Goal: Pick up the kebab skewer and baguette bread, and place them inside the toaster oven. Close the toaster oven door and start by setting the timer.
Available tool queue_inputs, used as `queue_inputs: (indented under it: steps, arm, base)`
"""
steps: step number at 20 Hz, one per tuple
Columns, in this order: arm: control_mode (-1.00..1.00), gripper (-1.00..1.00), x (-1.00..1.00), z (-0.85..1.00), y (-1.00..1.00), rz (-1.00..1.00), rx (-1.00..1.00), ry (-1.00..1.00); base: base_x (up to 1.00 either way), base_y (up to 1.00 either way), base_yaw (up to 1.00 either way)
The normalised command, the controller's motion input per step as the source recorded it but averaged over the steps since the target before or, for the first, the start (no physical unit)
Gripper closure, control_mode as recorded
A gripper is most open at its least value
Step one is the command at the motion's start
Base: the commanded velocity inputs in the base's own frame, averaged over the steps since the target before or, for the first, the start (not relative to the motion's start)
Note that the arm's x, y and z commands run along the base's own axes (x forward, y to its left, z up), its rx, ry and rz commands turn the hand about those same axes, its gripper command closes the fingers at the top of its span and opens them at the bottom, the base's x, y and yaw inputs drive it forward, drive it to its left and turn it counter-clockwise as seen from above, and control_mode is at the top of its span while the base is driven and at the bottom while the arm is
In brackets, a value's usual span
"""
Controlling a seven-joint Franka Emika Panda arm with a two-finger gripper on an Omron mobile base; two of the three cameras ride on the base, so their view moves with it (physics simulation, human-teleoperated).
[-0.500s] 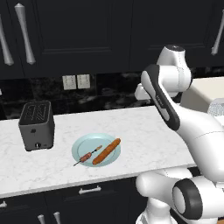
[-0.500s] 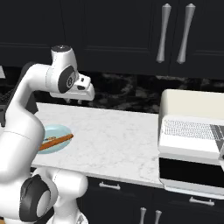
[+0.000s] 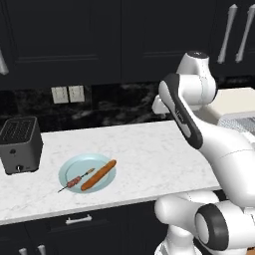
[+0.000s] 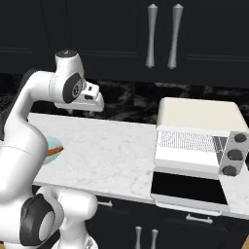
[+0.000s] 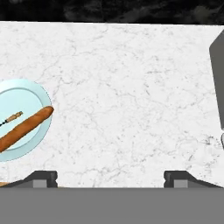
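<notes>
Pincer (image 5: 109, 177) is wide open and empty, hanging over bare worktop (image 5: 131, 96). The kebab skewer (image 3: 75, 181) and baguette bread (image 3: 98, 175) share the pale blue plate (image 3: 72, 167), around 9 o'clock in the hand view. I'd take the skinny skewer first, low and crosswise. Toaster oven (image 4: 199, 131) door (image 4: 188, 187) already hangs down.

Marble counter (image 3: 149, 149) w/ plate (image 3: 74, 169), black toaster (image 3: 20, 144), toaster oven (image 4: 197, 146).
</notes>
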Motion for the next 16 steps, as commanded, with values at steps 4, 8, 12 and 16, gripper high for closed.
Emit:
queue_inputs:
  steps: [4,8,12,16]
  arm:
    - [1.0,-1.0,0.0,0.0,0.0,0.0,0.0,0.0]
    - [1.0,-1.0,0.0,0.0,0.0,0.0,0.0,0.0]
    - [1.0,-1.0,0.0,0.0,0.0,0.0,0.0,0.0]
    - [1.0,-1.0,0.0,0.0,0.0,0.0,0.0,0.0]
  base:
    - [0.03,-0.44,-0.06]
    - [0.42,0.0,-0.01]
    - [0.54,0.0,0.0]
    - [0.18,0.0,0.0]
